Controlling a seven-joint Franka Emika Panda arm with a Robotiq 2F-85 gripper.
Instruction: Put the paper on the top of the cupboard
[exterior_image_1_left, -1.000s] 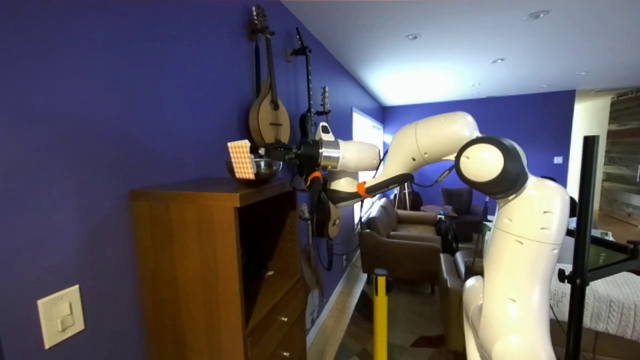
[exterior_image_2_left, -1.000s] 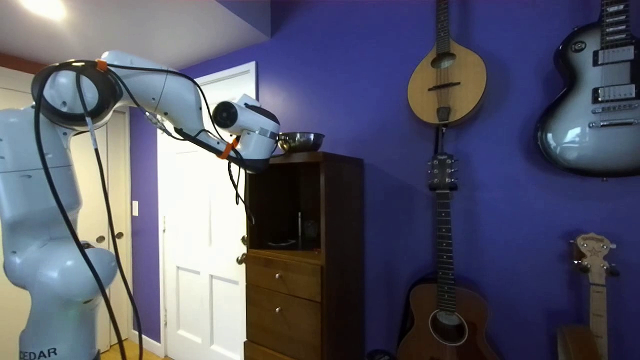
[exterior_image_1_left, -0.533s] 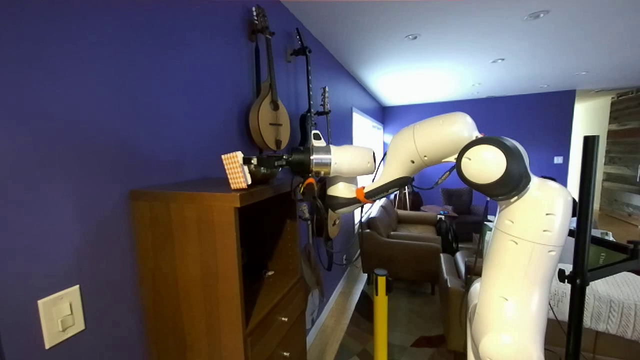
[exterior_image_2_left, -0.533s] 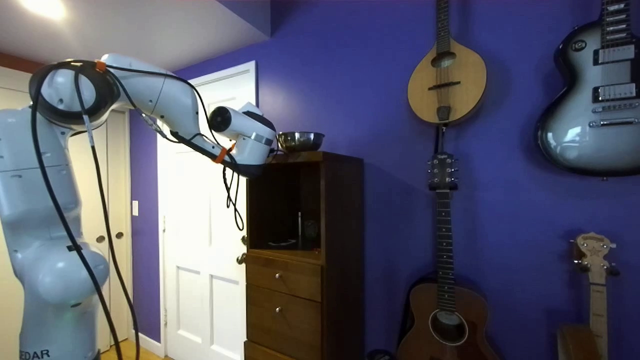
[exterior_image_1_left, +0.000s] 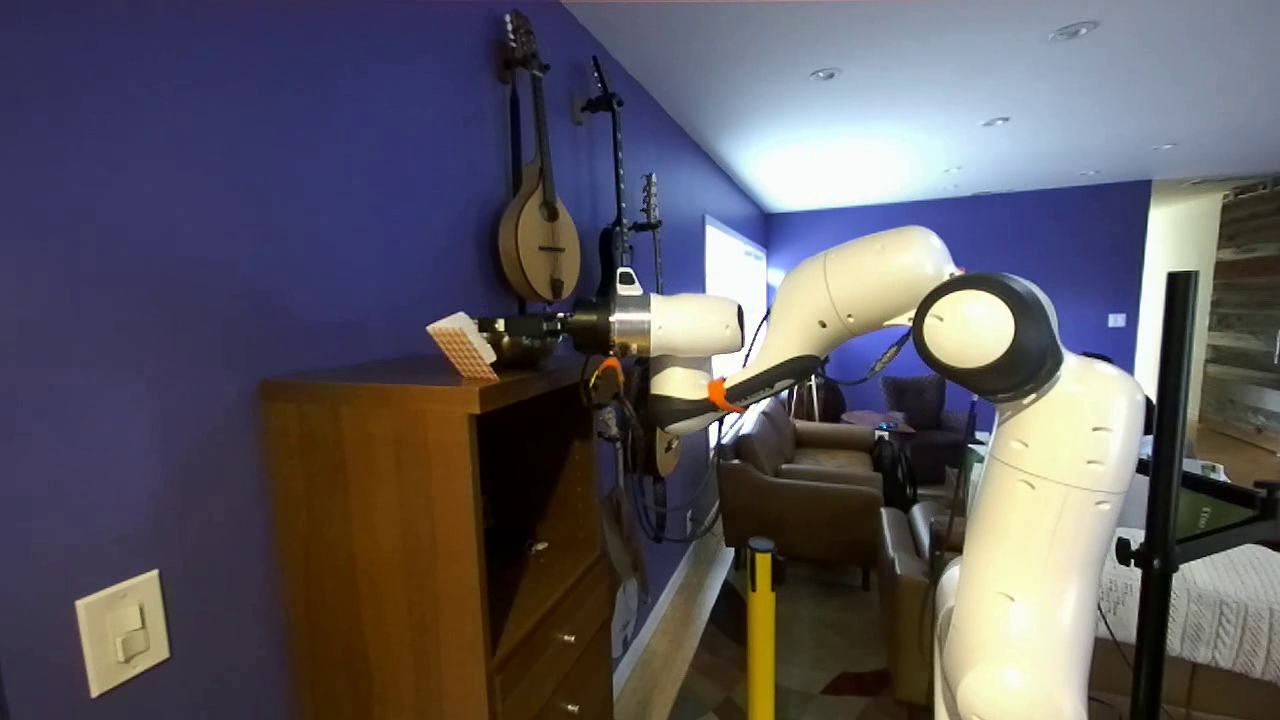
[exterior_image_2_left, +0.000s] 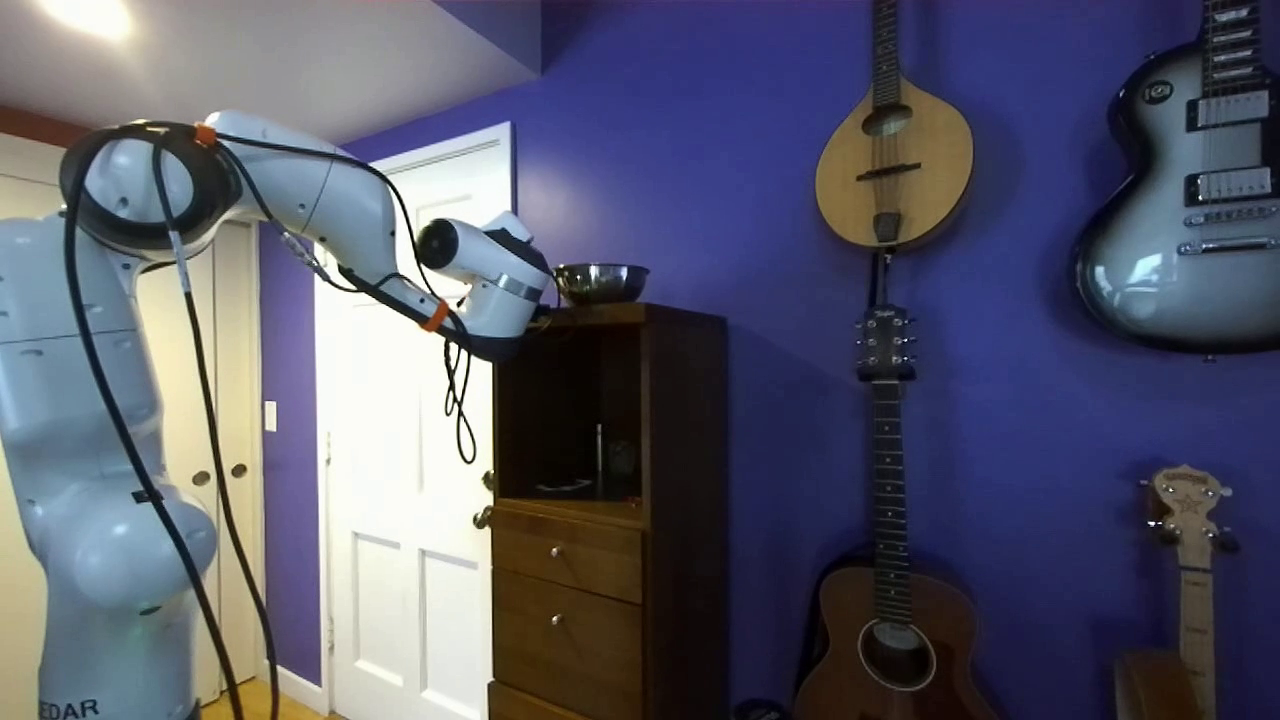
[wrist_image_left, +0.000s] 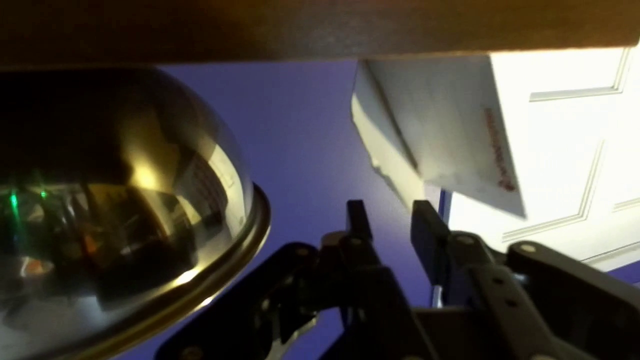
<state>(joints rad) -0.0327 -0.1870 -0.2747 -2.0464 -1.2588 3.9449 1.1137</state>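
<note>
In the wrist view the gripper (wrist_image_left: 387, 212) gapes, its fingers (wrist_image_left: 359, 222) parted, the paper (wrist_image_left: 450, 130) just past them, a metal bowl (wrist_image_left: 135, 200) to one side. In an exterior view the paper is tilted at the top of the cupboard (exterior_image_1_left: 370, 500), contact unclear. In an exterior view the arm (exterior_image_2_left: 345, 200) hides the gripper; the bowl rests on the cupboard

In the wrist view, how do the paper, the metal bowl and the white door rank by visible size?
1. Metal bowl, cut off at the left edge
2. White door, only partly in view
3. Paper
</note>
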